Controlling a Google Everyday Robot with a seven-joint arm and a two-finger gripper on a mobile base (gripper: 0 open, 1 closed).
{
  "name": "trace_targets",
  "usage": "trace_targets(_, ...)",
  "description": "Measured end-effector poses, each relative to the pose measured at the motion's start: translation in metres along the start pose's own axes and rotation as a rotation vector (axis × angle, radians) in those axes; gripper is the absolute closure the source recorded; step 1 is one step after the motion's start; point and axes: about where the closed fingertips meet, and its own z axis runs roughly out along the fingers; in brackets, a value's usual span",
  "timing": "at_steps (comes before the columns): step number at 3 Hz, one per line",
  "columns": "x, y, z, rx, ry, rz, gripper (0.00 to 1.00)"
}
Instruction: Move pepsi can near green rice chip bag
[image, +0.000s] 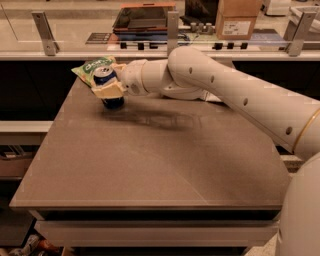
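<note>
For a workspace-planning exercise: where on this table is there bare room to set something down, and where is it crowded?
Bare: the near half and middle of the table, from its front edge up to the arm. Crowded: the far left corner, where the gripper is letting go of the pepsi can just in front of the green rice chip bag; the arm spans the far side.

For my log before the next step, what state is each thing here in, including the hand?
pepsi can: upright, being let go, right beside the bag.
green rice chip bag: lying at the far left corner of the table.
hand: opening around the can.
</note>
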Motion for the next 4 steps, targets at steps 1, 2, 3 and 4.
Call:
trace_targets(1, -0.0007, 0.0017, 0.002, -0.004, -0.001, 0.0, 0.61)
trace_targets(2, -0.0014, 0.0034, 0.004, -0.008, -0.002, -0.001, 0.37)
trace_targets(3, -0.0021, 0.0051, 0.006, -0.012, -0.003, -0.001, 0.14)
trace_targets(4, -0.0028, 0.0068, 0.008, -0.016, -0.004, -0.002, 0.0)
